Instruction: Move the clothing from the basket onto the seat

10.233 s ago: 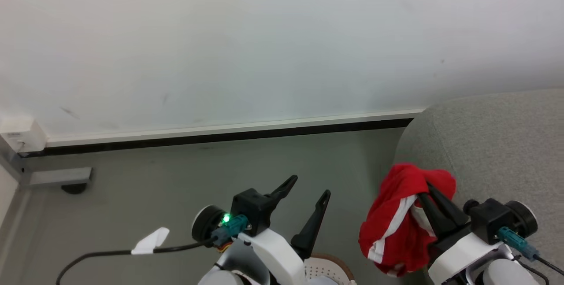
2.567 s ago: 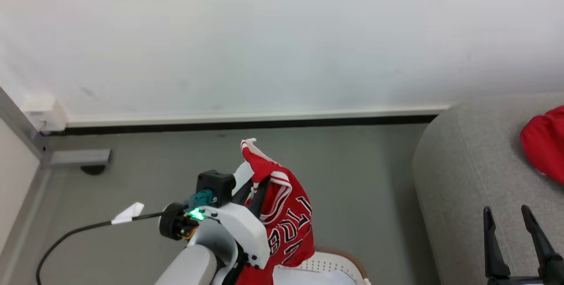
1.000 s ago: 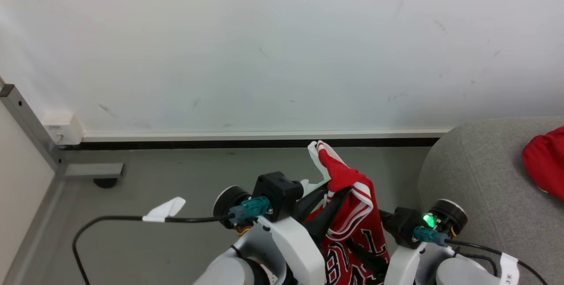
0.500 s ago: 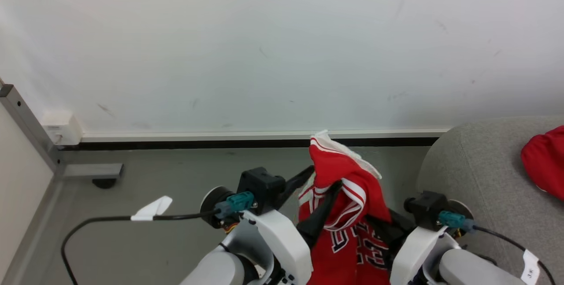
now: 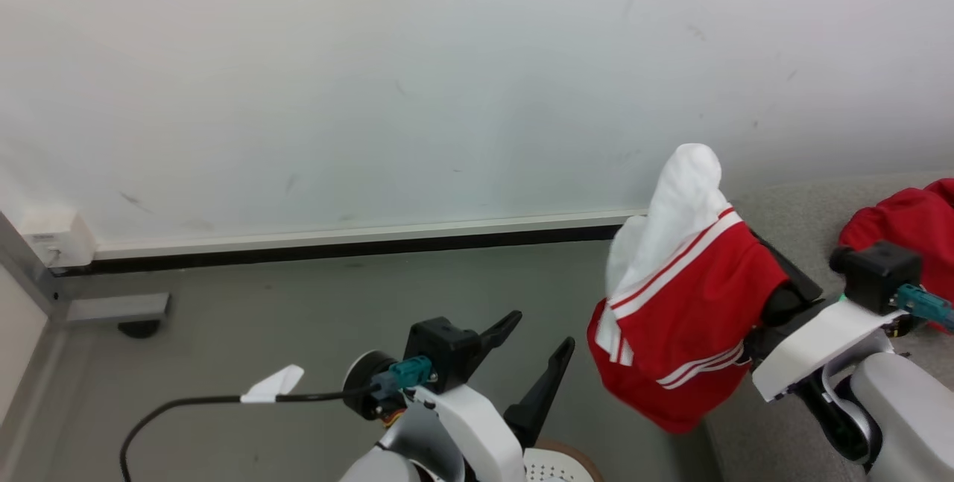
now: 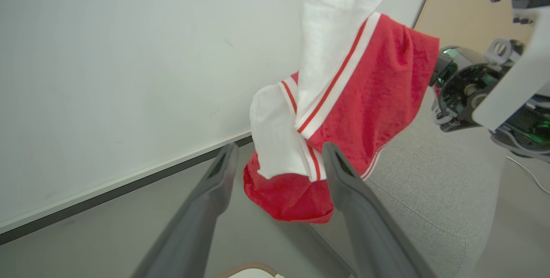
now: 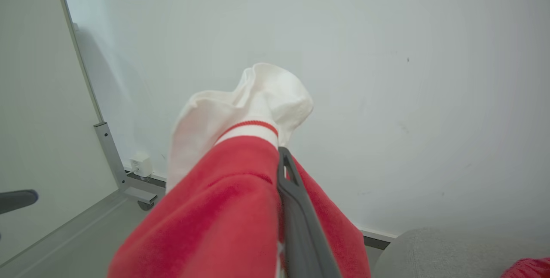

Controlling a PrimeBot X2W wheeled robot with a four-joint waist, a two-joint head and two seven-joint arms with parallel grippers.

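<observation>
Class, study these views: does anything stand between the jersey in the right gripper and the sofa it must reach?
Nothing visible does. The jersey hangs from the shut right gripper beside the sofa's rounded end, with bare grey cushion next to it. Another red garment lies farther along the sofa, off to the side.

The clothing (image 5: 686, 318), bright red with white trim stripes and a white inner face turned out at the top, is held bunched in the air, pinched at the fingers (image 7: 296, 213) of the right gripper (image 7: 275, 157). Its white end is pointed upward, and the red bulk is hung down above the floor, just beside the seat's rounded end. The seat (image 5: 797, 203), covered in light-grey fabric, is seen behind and below it. The basket (image 5: 577, 460) is cut off by the head view's bottom edge: a piece of brown rim and white perforated wall is seen, below and left of the clothing and apart from it.
</observation>
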